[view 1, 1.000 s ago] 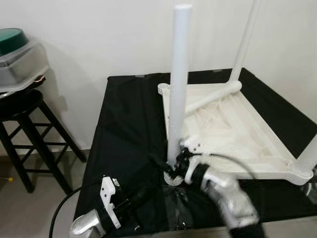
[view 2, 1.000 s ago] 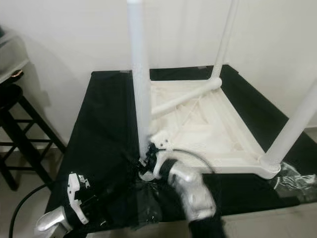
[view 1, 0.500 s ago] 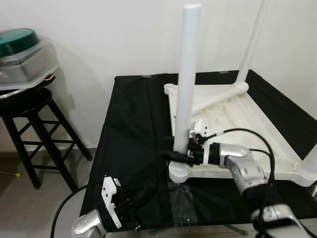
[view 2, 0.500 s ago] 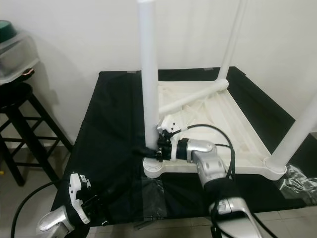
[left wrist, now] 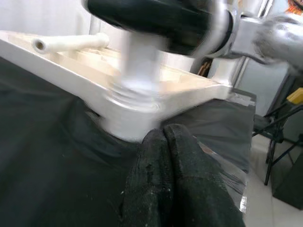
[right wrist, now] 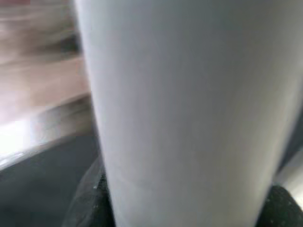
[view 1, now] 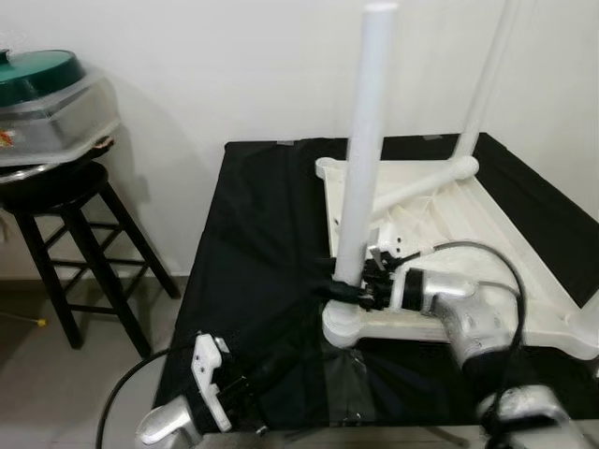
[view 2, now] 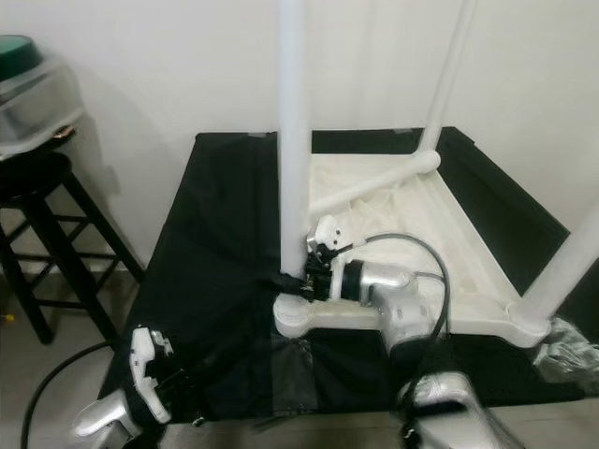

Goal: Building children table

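- Right gripper (view 1: 344, 292) still clamped on near table leg (view 1: 363, 159) just above its socket; camera shifted, tabletop (view 1: 468, 243) unmoved.
- Left gripper (left wrist: 165, 156) fingers pressed together, empty, near cloth (view 1: 253, 243) front edge below the leg.

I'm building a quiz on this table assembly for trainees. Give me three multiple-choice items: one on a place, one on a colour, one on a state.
1. Where does the right gripper sit?
A. On the stool
B. At the base of the near upright leg
C. On the lying leg

2. What colour is the cloth under the upturned tabletop?
A. Black
B. Red
C. White

3. How are the left gripper's fingers?
A. Spread wide
B. Holding a leg
C. Pressed together, holding nothing

Answers: 1 B, the right gripper's fingers clasp the near upright leg just above its corner socket. 2 A, the cloth is black around the tabletop. 3 C, the left wrist view shows the left gripper with both fingers touching, nothing between them.
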Controlling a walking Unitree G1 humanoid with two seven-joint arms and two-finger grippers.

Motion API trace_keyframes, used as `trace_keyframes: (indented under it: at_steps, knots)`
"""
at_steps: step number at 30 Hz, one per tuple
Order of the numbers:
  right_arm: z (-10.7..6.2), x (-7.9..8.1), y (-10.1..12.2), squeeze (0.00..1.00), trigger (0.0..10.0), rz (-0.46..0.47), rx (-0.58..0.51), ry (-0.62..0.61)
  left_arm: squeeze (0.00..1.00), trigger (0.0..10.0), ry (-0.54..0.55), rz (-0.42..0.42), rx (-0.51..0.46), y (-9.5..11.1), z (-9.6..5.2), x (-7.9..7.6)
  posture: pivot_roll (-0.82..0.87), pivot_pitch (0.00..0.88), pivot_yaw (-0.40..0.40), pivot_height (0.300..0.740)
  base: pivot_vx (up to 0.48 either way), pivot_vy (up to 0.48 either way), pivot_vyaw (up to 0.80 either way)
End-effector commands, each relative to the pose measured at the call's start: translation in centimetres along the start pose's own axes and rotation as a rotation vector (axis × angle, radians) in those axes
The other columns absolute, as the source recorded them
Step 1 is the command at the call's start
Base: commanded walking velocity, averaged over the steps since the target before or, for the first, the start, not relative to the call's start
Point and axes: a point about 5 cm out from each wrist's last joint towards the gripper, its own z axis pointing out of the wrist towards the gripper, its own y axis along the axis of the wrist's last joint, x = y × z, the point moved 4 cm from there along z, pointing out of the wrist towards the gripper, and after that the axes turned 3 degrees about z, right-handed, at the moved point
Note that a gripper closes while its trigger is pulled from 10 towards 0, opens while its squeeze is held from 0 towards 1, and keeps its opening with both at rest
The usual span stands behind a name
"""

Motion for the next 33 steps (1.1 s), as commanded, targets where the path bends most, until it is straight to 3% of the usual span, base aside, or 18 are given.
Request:
trace_keyframes:
  at_steps: [1,3,4,6,10,11,12,15,16,17,21,22,24,25,26,28,30,33]
  knots:
    - [-3.0,0.9,-6.4,0.00,0.0,0.080,0.201,-0.328,0.00,10.0,0.007,0.002,-0.004,0.2,-0.2,0.1,0.07,0.000,-0.029,0.740,0.000,0.000,0.00]
    - [-3.0,0.9,-6.4,0.00,0.0,0.080,0.201,-0.328,0.00,10.0,0.007,0.002,-0.004,0.2,-0.2,0.1,0.07,0.000,-0.029,0.740,0.000,0.000,0.00]
    - [-3.6,2.2,-8.2,0.00,0.0,0.142,0.255,-0.318,0.00,10.0,0.004,0.005,0.000,0.2,-0.2,0.2,0.04,0.000,-0.009,0.740,0.000,0.000,0.00]
    - [-3.6,2.2,-8.2,0.00,0.0,0.142,0.255,-0.318,0.00,10.0,0.004,0.005,0.000,0.2,-0.2,0.2,0.04,0.000,-0.009,0.740,0.000,0.000,0.00]
    - [-3.1,0.4,-6.9,0.00,0.0,0.054,0.238,-0.257,0.00,10.0,0.006,0.004,-0.004,0.2,-0.1,0.4,0.05,0.000,-0.024,0.740,0.000,0.000,0.00]
    - [-3.0,-0.1,-6.4,0.00,2.2,0.037,0.227,-0.271,0.00,10.0,0.011,0.005,-0.008,0.2,-0.1,0.4,0.05,0.000,-0.025,0.740,0.000,0.000,0.00]
    - [-2.8,-0.2,-6.0,0.00,10.0,0.038,0.215,-0.261,0.00,10.0,0.015,0.007,-0.009,0.3,-0.1,0.5,0.05,0.000,-0.022,0.740,0.000,0.000,0.00]
    - [-2.8,-0.2,-5.8,0.00,10.0,0.038,0.206,-0.261,0.00,10.0,0.017,0.009,-0.010,0.3,-0.1,0.5,0.05,0.000,-0.022,0.740,0.000,0.000,0.00]
    - [-2.5,0.0,-5.3,0.21,10.0,0.045,0.195,-0.227,0.00,10.0,0.018,0.010,-0.010,0.3,-0.1,0.6,0.05,0.000,-0.020,0.740,0.000,0.000,0.00]
    - [-1.7,0.6,-4.3,1.00,10.0,0.095,0.159,-0.121,0.00,10.0,0.016,0.009,-0.009,0.3,0.0,0.6,0.05,0.000,-0.020,0.740,0.000,0.000,0.00]
    - [-1.0,1.6,-2.0,1.00,10.0,0.142,0.095,-0.001,0.00,10.0,0.011,0.008,-0.007,0.3,0.0,0.6,0.04,0.000,-0.012,0.740,0.000,0.000,0.00]
    - [-0.8,2.3,-0.5,1.00,10.0,0.128,0.061,0.110,0.00,10.0,0.009,0.006,-0.007,0.3,0.1,0.6,0.04,0.000,-0.010,0.740,0.000,0.000,0.00]
    - [-0.8,2.3,-0.5,1.00,10.0,0.128,0.061,0.110,0.00,10.0,0.009,0.006,-0.007,0.3,0.1,0.6,0.04,0.000,-0.010,0.740,0.000,0.000,0.00]
    - [-0.9,2.7,0.8,0.28,10.0,0.065,0.048,0.237,0.00,10.0,0.008,0.005,-0.006,0.3,0.1,0.6,0.05,0.000,-0.007,0.740,0.000,0.000,0.00]
    - [-1.0,2.9,1.6,0.00,10.0,0.001,0.057,0.370,0.00,10.0,0.007,0.005,-0.006,0.3,0.2,0.7,0.05,0.000,-0.003,0.740,0.000,0.000,0.00]
    - [-1.2,2.9,2.0,0.00,10.0,-0.039,0.071,0.447,0.00,10.0,0.007,0.005,-0.005,0.2,0.2,0.7,0.05,0.000,-0.003,0.740,0.000,0.000,0.00]
    - [-1.0,2.3,2.9,0.00,10.0,-0.088,0.112,0.600,0.00,10.0,0.005,0.008,-0.003,0.2,0.3,0.7,0.07,0.000,-0.003,0.740,0.000,0.000,0.00]
    - [-0.6,1.8,3.4,0.00,10.0,-0.101,0.136,0.670,0.00,10.0,0.004,0.010,0.000,0.2,0.3,0.7,0.08,0.000,-0.010,0.740,0.000,0.000,0.00]
